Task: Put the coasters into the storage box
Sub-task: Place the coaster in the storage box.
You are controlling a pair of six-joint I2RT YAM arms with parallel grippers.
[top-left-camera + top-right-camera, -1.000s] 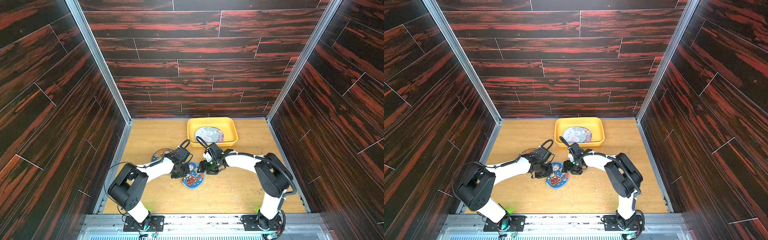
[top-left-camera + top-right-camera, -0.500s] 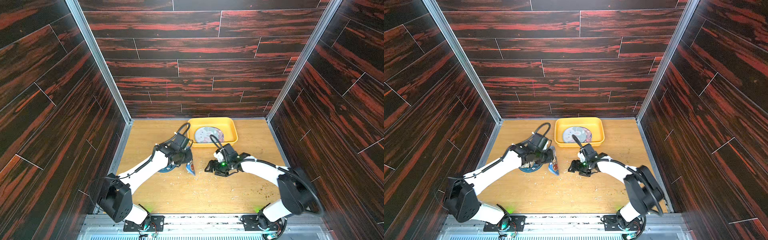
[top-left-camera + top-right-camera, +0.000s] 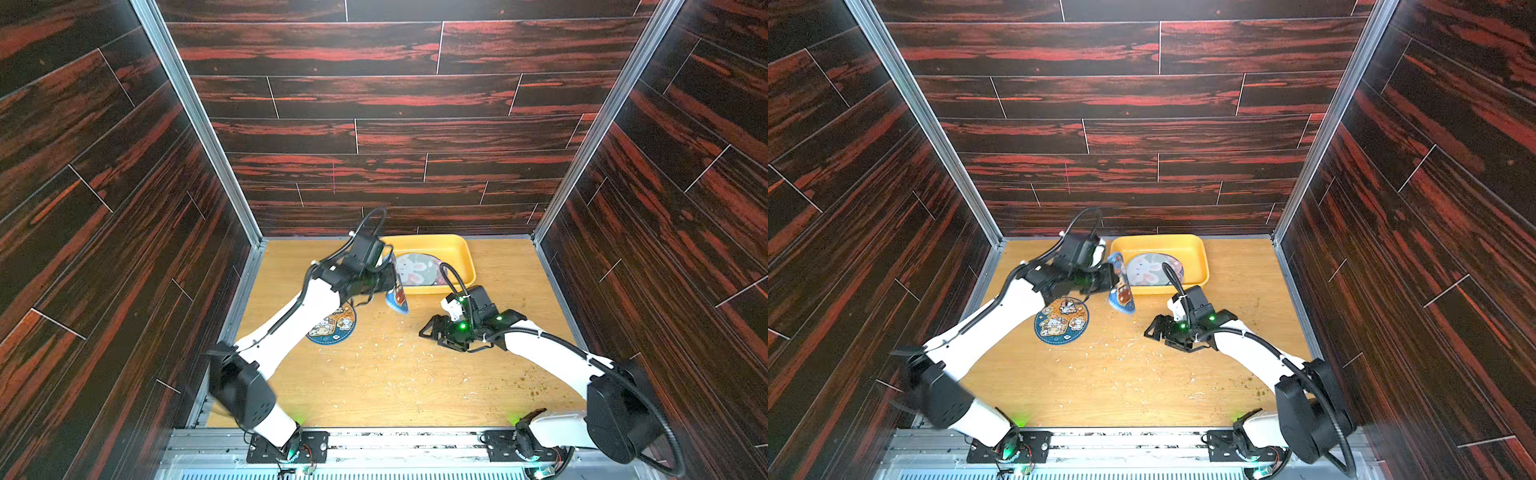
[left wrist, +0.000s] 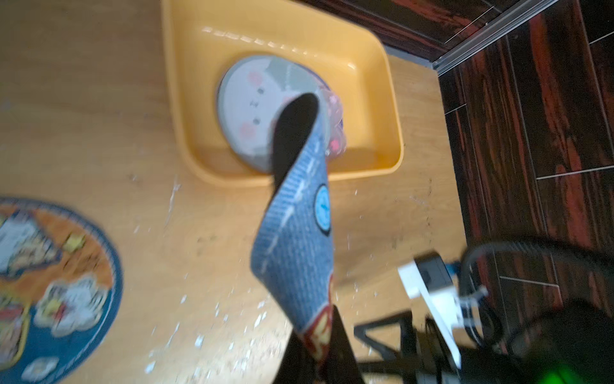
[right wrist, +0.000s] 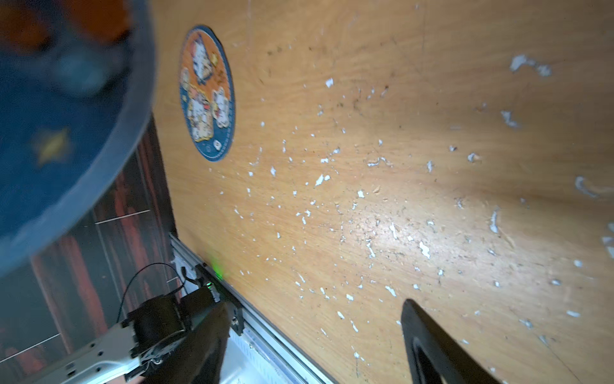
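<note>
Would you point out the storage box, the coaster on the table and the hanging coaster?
storage box (image 3: 432,245): a top view, far wall.
coaster on the table (image 3: 1062,321): a top view, printed middle.
hanging coaster (image 4: 295,239): left wrist view, blue-grey face.

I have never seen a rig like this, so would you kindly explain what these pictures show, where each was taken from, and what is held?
It is a robot with two white arms fixed at the front edge of a wooden table, each ending in a two-fingered gripper. Two pictures look down on the whole scene; two come from cameras on the arms' wrists. The left gripper is shut on a blue coaster, held curled in the air near the yellow storage box. The box already holds a grey rabbit-face coaster on top of others. Another cartoon-animal coaster lies flat on the table. The right gripper is open and empty.
</note>
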